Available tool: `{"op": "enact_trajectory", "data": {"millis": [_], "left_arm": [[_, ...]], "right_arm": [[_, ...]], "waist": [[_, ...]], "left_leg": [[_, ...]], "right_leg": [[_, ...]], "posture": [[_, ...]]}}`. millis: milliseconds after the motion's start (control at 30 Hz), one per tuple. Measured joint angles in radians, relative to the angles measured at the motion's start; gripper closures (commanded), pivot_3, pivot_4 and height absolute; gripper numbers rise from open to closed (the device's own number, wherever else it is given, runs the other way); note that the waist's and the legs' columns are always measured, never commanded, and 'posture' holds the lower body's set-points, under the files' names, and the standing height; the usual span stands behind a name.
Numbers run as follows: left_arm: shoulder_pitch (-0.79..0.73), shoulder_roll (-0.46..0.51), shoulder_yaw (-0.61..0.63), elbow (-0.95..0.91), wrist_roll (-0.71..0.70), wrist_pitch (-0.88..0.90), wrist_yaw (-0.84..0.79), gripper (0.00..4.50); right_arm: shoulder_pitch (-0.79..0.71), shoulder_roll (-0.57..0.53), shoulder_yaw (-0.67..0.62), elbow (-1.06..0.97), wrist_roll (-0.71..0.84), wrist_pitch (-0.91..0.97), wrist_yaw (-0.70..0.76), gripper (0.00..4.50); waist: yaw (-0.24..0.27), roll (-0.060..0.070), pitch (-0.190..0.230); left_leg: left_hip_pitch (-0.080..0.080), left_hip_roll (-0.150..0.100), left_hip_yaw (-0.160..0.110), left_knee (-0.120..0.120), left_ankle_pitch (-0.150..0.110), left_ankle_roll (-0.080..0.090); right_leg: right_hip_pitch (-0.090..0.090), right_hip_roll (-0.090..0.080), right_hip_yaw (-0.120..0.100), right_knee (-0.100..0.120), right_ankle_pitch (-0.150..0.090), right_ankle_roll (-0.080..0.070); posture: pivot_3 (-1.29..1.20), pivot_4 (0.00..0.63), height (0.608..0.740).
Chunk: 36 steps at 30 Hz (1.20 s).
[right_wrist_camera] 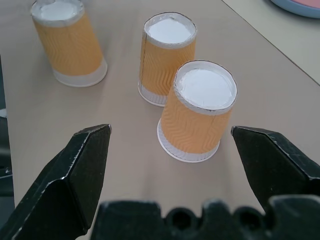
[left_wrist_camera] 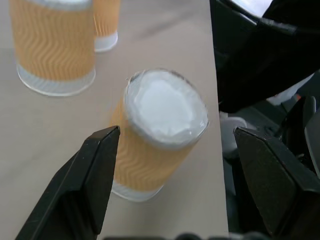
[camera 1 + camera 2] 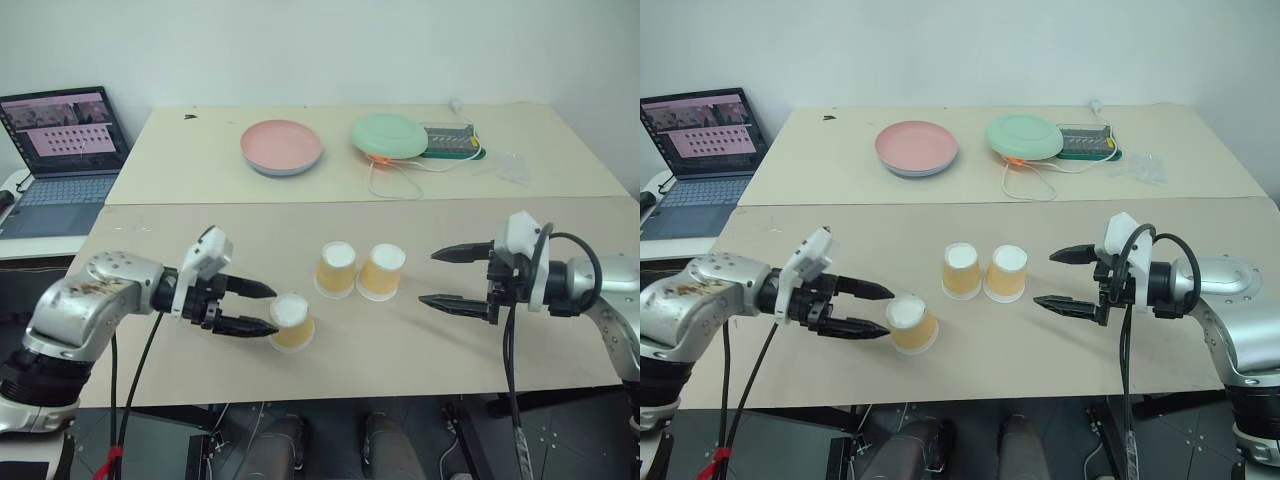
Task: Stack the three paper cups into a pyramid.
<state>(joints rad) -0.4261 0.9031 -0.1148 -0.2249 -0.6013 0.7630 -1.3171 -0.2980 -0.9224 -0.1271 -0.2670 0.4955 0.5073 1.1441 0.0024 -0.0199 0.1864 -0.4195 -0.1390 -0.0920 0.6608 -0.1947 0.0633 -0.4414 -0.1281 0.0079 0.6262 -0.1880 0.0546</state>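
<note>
1. The left claw [image 3: 258, 308] sits low over the bench [image 3: 400, 350] with its fingers spread, one on either side of the third cup [image 3: 291, 322], which stands upside down near the bench's front edge. In the left wrist view the fingers flank the cup but neither seems to press on it, so it does not look gripped.
2. To grasp well, I would centre the cup between the fingers and close on the yellow wall about midway up. A gentle squeeze is wise, since thin paper should buckle easily.
3. The lift probably needs to be straight up and higher than the two base cups before moving sideways, or the carried cup could knock them.
4. The two base cups [image 3: 337, 269] [image 3: 381, 272] stand inverted side by side at mid-bench, close together or just touching. The third cup should land across both white bases, centred on the seam.
5. The right claw [image 3: 459, 279] hovers beside the pair, spread wide and holding nothing. It is best kept clear while the cup is placed.
</note>
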Motion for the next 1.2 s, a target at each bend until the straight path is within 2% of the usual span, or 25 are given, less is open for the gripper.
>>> {"op": "enact_trajectory", "data": {"millis": [533,1200], "left_arm": [[-0.038,-0.115,-0.074,0.072,0.168,-0.185,0.051,0.66],[-0.036,-0.160,-0.077,0.055,0.170,-0.197,0.064,0.66]], "right_arm": [[0.003,0.000,-0.012,-0.017,0.030,0.006,-0.028,0.00],[0.009,0.000,-0.015,-0.018,0.037,0.006,-0.054,0.00]], "waist": [[0.007,0.000,0.000],[0.007,0.000,0.000]], "left_leg": [[0.000,0.000,0.000,0.000,0.000,0.000],[0.000,0.000,0.000,0.000,0.000,0.000]], "right_leg": [[0.000,-0.001,-0.001,0.000,0.000,0.000],[0.000,0.000,-0.001,0.000,0.000,0.000]], "posture": [[0.00,0.150,0.718],[0.00,0.150,0.718]]}}
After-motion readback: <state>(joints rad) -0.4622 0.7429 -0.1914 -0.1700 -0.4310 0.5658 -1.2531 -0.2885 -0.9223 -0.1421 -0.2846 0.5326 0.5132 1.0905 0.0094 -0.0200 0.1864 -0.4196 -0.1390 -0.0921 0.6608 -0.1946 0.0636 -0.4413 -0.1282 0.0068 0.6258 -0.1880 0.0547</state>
